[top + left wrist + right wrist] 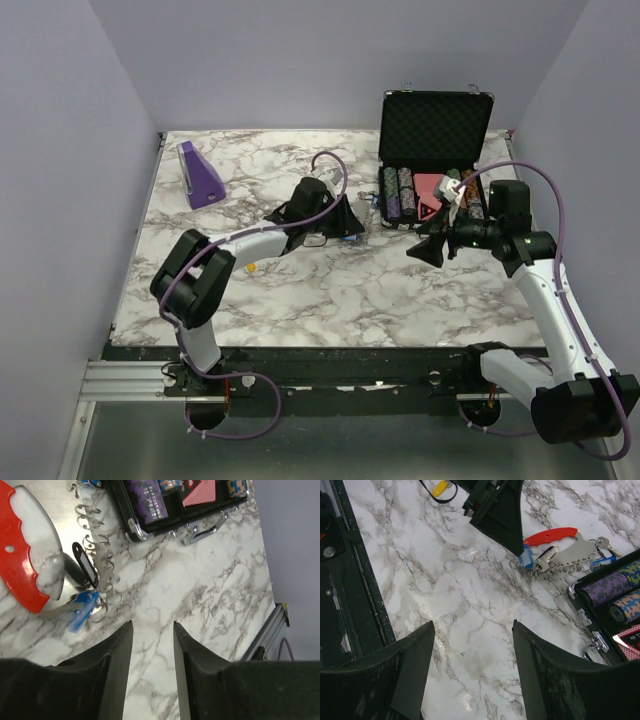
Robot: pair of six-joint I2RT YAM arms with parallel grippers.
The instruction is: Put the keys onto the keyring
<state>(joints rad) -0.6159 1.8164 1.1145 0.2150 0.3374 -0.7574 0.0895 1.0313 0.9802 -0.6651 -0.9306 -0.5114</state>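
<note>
I see left claw [152, 627] narrowly parted, empty, near blue key [82, 609] by red keyring [22, 582], upper left. Right claw [472, 625] wide, empty, above surface [470, 570].

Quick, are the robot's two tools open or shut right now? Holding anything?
Left tool: open, holding nothing.
Right tool: wide open, holding nothing.

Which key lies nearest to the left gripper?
The blue-headed key beside the red clip; the silver key lies farther, toward the chip case.
</note>
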